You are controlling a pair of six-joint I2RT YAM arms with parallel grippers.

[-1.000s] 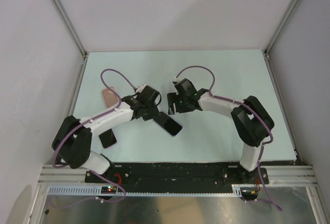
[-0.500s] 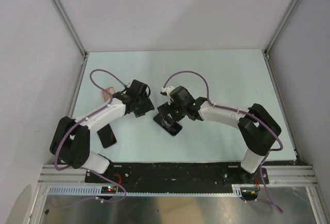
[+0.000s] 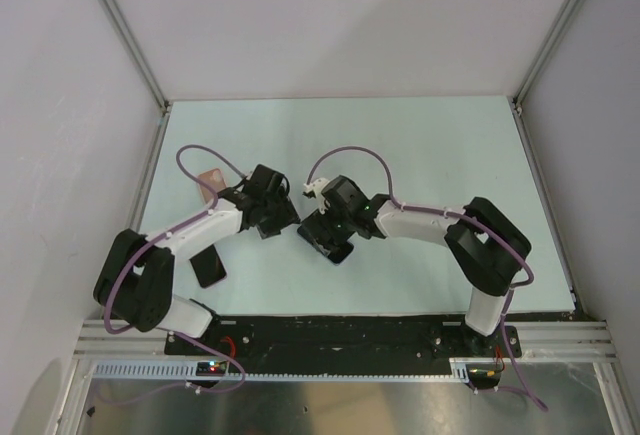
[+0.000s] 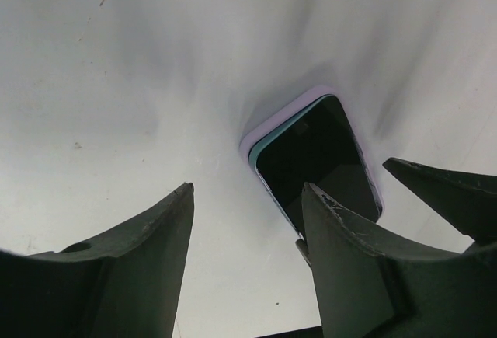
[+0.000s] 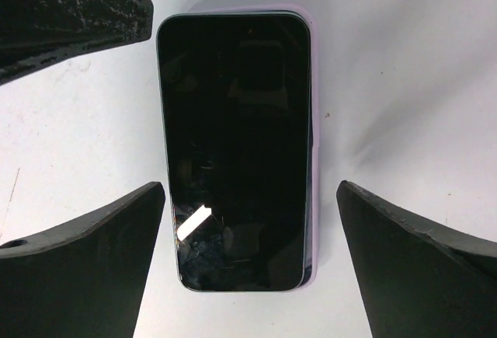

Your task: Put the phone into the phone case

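Phone [image 5: 233, 151]: face up, flat on its case on the table [image 3: 420, 145], near its middle on the arms' side. In my right wrist view its long axis runs straight up the frame, crossing the line between the two fingers. A pale lilac edge shows along its top and right side. From above I see both ends of it under the right gripper [image 3: 322, 237], slanting from back left to front right. Right gripper: jaws spread, one finger beside each long side of the phone, gripping nothing. Left gripper [image 4: 247, 190]: just left of the phone, jaws apart and empty, the phone lying ahead of its fingers. Case [image 3: 208, 183]: pale lilac, right under the phone. A black slab [image 3: 209, 268] lies under the left arm
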